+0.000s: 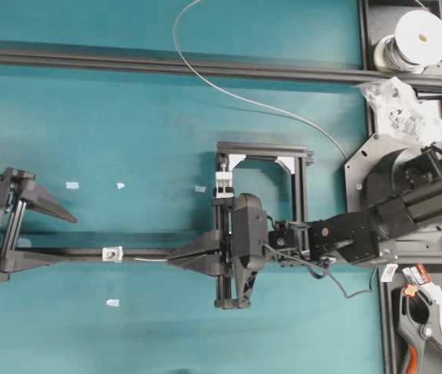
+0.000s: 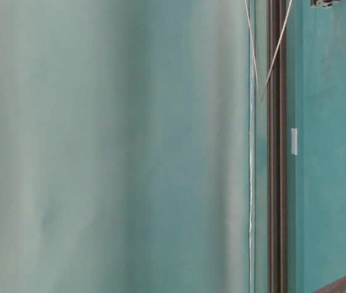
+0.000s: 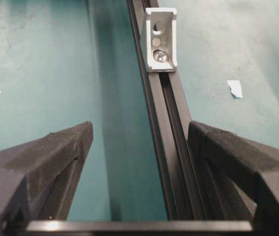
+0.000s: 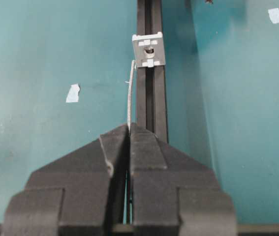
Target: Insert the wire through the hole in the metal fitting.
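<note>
From overhead I see my right claw (image 1: 175, 259) reaching across the middle of the teal worktop (image 1: 127, 125), its fingers pressed together and clamped on the wire (image 1: 236, 96). In the right wrist view the wire (image 4: 129, 93) comes out between the closed fingertips as a short, slightly bent silvery length running up alongside the black rail (image 4: 151, 93). Its tip sits just beside the left edge of the metal fitting (image 4: 149, 49), level with its lower part, not in the dark hole.

The metal fitting (image 1: 112, 253) sits on the rail (image 1: 72, 254), between my two claws. My left claw (image 1: 63, 234) waits at the left end of the rail with its fingers wide apart, holding nothing. In the left wrist view the rail (image 3: 161, 123) runs up between the spread fingers (image 3: 55, 152) to the metal fitting (image 3: 160, 40), which stands well ahead of them.

Behind the right claw the wire arcs across the worktop, up over the long cross rail (image 1: 166, 65) and off the top edge. A spool (image 1: 414, 40) stands at the top right corner. Small white tape scraps (image 1: 72, 185) dot the worktop. The table-level view shows only blurred teal, the wire (image 2: 251, 183) and a dark rail (image 2: 276, 152).
</note>
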